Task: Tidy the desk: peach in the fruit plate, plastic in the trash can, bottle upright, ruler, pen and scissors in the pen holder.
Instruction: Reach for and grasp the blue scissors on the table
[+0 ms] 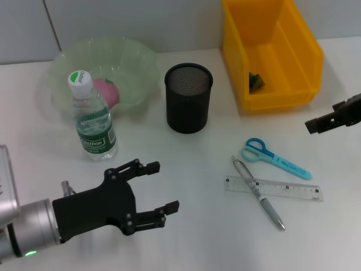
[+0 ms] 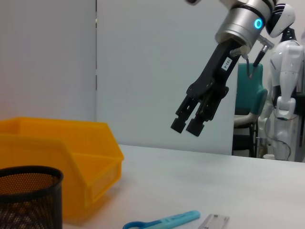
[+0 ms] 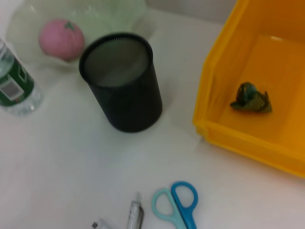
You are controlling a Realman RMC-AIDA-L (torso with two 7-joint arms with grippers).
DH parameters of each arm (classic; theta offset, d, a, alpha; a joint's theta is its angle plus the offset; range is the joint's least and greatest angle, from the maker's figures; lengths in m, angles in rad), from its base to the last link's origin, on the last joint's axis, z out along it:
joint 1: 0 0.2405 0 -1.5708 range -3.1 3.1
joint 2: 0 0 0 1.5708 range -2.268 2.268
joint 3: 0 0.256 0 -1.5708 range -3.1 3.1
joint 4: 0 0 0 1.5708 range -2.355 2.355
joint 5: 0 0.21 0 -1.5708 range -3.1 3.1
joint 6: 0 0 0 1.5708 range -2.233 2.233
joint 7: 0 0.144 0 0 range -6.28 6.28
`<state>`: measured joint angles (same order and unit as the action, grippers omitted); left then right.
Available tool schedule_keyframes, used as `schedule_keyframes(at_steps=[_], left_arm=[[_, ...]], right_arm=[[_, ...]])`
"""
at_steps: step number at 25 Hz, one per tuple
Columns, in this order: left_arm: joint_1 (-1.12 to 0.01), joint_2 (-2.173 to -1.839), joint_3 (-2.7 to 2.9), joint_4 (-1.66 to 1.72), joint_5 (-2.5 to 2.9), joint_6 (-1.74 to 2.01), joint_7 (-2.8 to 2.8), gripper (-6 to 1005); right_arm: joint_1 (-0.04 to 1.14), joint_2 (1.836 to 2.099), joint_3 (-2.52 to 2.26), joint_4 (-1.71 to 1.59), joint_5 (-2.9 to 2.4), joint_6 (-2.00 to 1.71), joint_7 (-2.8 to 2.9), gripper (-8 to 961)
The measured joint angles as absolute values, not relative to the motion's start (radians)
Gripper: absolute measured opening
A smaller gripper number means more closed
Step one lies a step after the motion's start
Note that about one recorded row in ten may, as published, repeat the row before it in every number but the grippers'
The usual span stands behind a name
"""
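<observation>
The pink peach point(image 1: 107, 90) lies in the pale green fruit plate point(image 1: 141, 56). In front of the plate, the water bottle point(image 1: 93, 121) stands upright. A crumpled green plastic point(image 1: 256, 81) sits inside the yellow trash can point(image 1: 276, 99). On the table right of centre lie the blue scissors point(image 1: 273, 158), with the silver pen point(image 1: 258, 193) crossing the clear ruler point(image 1: 293, 191). The black mesh pen holder point(image 1: 188, 97) stands at centre, with nothing showing inside it. My left gripper point(image 1: 163, 187) hovers open at the front left, holding nothing. My right gripper point(image 1: 311, 125) hangs open above the table's right side, beyond the scissors.
The right wrist view looks down on the pen holder point(image 3: 121, 81), the peach point(image 3: 61, 38), the plastic point(image 3: 251, 98) and the scissors' handles point(image 3: 176, 205). In the left wrist view, the right gripper point(image 2: 187, 126) hangs above the table. A wall backs the table.
</observation>
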<state>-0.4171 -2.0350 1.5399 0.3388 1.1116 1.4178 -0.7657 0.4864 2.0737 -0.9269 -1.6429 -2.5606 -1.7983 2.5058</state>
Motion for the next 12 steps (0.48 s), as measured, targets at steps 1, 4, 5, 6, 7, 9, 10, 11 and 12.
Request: schedule_keyframes(at_steps=[1,4,5,6,7,9,10,11,12], left_arm=[[-0.424,-2.036,1.541,0.339,1.112,1.417,-0.772,849],[-0.441,-2.036,1.542,0.339,1.112,1.415,-0.803,849],[-0.444,-2.034,1.541,0.339,1.112,1.414,-0.814,849],[-0.444,-2.034,1.541,0.339,1.112,1.414,-0.814,849],[-0.449,-2.031,1.539,0.341,1.112,1.412,-0.826,849],[-0.450,-2.031,1.538,0.343,1.112,1.405,-0.827,849],[-0.450,-2.032,1.537,0.344,1.112,1.395,-0.826,849],[-0.451,-2.033,1.537,0.345,1.112,1.387,-0.825,849],[-0.451,-2.035,1.537,0.346,1.112,1.377,-0.824,849]], right_arm=[[0.509,2.075,-0.930,-1.625,-2.590,-1.806,2.507,822],[0.549,2.077,-0.947,-1.588,-2.633,-1.807,2.509,822],[0.560,2.077,-0.958,-1.579,-2.645,-1.807,2.509,822],[0.569,2.076,-0.973,-1.572,-2.657,-1.807,2.509,822],[0.578,2.075,-1.016,-1.567,-2.676,-1.801,2.499,822],[0.580,2.075,-1.047,-1.565,-2.687,-1.793,2.495,822],[0.582,2.076,-1.072,-1.562,-2.694,-1.787,2.492,822],[0.586,2.076,-1.105,-1.558,-2.703,-1.779,2.490,822],[0.590,2.076,-1.130,-1.552,-2.714,-1.775,2.489,822]])
